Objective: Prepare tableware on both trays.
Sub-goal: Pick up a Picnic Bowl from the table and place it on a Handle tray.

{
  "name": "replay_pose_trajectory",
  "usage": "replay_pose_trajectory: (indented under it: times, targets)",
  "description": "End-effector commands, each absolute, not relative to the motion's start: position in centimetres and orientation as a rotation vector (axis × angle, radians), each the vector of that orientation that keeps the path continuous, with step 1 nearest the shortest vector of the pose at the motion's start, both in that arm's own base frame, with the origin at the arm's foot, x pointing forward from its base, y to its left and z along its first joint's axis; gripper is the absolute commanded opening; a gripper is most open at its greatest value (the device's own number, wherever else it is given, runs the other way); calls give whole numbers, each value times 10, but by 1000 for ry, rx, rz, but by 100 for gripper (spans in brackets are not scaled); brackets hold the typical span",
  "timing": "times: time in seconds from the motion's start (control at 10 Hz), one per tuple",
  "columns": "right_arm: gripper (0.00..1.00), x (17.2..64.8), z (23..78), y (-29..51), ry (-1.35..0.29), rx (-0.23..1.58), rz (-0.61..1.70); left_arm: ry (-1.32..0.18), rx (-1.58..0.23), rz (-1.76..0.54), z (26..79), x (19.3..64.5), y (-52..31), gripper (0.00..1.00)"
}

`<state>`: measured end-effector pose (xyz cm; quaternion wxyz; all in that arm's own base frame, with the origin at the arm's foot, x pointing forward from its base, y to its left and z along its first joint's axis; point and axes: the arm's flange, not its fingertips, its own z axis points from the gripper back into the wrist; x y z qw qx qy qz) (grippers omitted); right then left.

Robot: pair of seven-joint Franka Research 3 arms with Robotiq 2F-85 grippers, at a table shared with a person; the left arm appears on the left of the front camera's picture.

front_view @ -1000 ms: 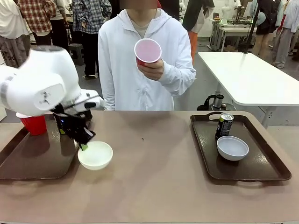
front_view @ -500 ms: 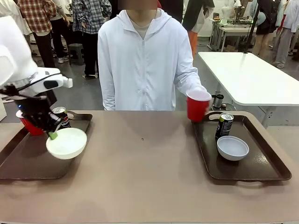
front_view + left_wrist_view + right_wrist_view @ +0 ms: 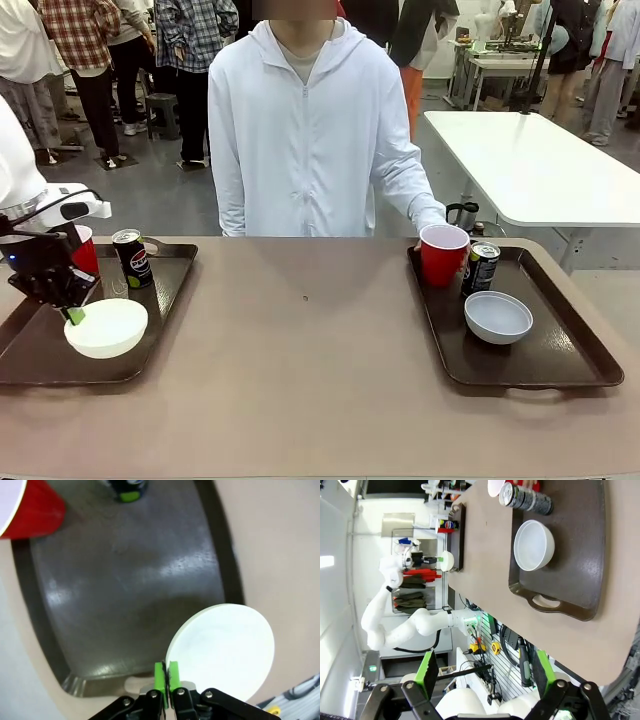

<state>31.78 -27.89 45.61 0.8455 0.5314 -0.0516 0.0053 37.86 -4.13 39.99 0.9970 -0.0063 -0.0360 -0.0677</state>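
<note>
1 bowl (image 3: pixel 105 328) rim clenched by left gripper (image 3: pixel 72 314) over tray (image 3: pixel 30 350); right gripper (image 3: pixel 482 672) released.

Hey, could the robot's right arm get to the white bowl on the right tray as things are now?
Probably yes. The right tool hangs open and empty, and the bowl lies uncovered on the right tray. The can and red cup, with the person's hand behind it, stand beyond it.

The bare table top (image 3: pixel 310 370) between the left tray (image 3: pixel 160 300) and the right tray (image 3: pixel 580 350) lies open. On the left tray, a red cup (image 3: pixel 84 250) and a soda can (image 3: pixel 131 258) crowd its far end; a bowl (image 3: pixel 106 328) hangs over its near half. On the right tray, a red cup (image 3: pixel 443 254), can (image 3: pixel 481 267) and bowl (image 3: pixel 498 317) fill the far-left part; its near and right floor is bare.
</note>
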Motion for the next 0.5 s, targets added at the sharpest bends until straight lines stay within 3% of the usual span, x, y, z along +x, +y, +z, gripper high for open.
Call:
replay_pose_trajectory:
  times: [0.0, 0.4]
  targets:
    - [99, 316, 457, -278, -115, 1129, 13, -86, -4, -78, 384, 369, -29, 0]
    - [99, 316, 457, -278, -115, 1129, 13, -133, 8, 50, 364, 388, -26, 0]
